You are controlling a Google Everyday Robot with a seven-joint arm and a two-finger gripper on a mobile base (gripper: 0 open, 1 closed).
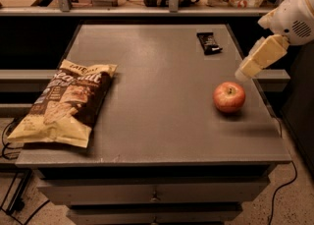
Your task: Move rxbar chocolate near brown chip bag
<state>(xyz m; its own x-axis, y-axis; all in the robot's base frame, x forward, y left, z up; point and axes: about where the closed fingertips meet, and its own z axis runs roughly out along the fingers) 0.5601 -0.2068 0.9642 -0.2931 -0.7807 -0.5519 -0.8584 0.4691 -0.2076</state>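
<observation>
Fingers point(247, 70) of mine, pale tan at the end of my white arm point(294, 15), hover at the right side of the view. They are over the right edge of the flat grey table point(162, 126), pointing down and to the left. They are parted, wide open. They touch nothing on the table.

Just below and left of their tip sits the round red apple point(229, 96), upright on the right part of the table, its stem dimple facing up.

The small, flat, black wrapped rxbar chocolate point(209, 42) lies further back, near the far right corner. It is turned a little off the table's lines and carries faint white print. It rests apart from the apple and apart from my fingers.

The large crinkly brown chip bag point(66, 103) — dark brown in the middle, yellow-tan at both ends, with white lettering and pictured chips — lies flat on the left side, well apart from the bar. Most of the table's width lies between them. Its near left corner hangs out past the table's left edge.

Under the tabletop, grey drawer fronts point(154, 197) face the camera. Behind the table runs a shelf point(147, 9) with packaged goods — too dim for me to name. A dark cable point(282, 192) trails on the speckled floor at lower right.
</observation>
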